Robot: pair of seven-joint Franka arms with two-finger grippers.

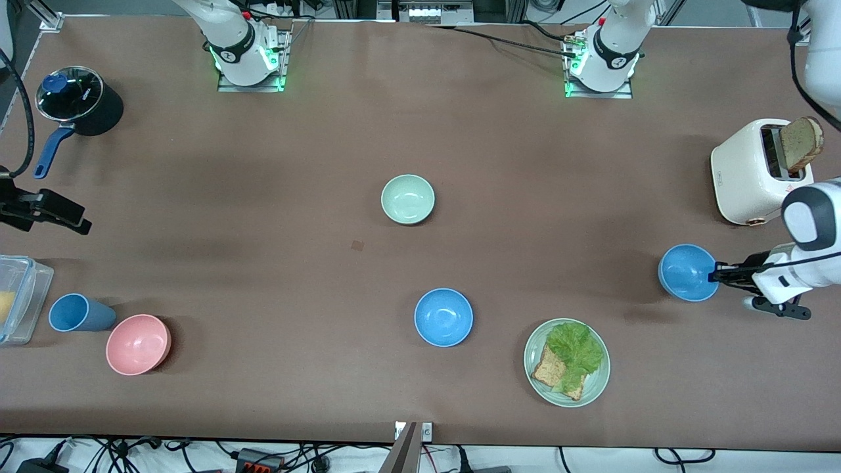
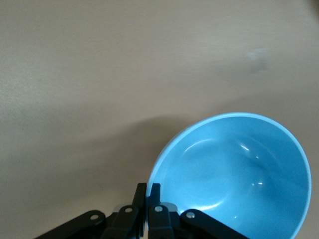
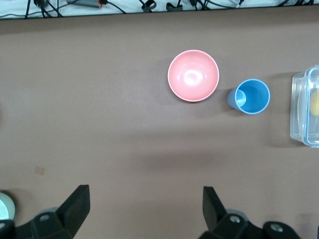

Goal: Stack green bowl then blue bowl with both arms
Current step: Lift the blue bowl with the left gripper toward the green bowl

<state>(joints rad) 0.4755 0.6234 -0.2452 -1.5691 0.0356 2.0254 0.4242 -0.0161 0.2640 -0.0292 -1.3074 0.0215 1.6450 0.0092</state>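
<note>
The pale green bowl stands upright in the middle of the table; its edge also shows in the right wrist view. One blue bowl stands nearer the front camera than it. My left gripper is shut on the rim of the other blue bowl and holds it tilted over the table at the left arm's end. In the left wrist view the left gripper pinches that bowl's rim. My right gripper hangs open and empty over the right arm's end, its fingers wide apart.
A white toaster with toast and a green plate of toast and lettuce are near the left gripper. A pink bowl, a blue cup, a clear box and a black pot are at the right arm's end.
</note>
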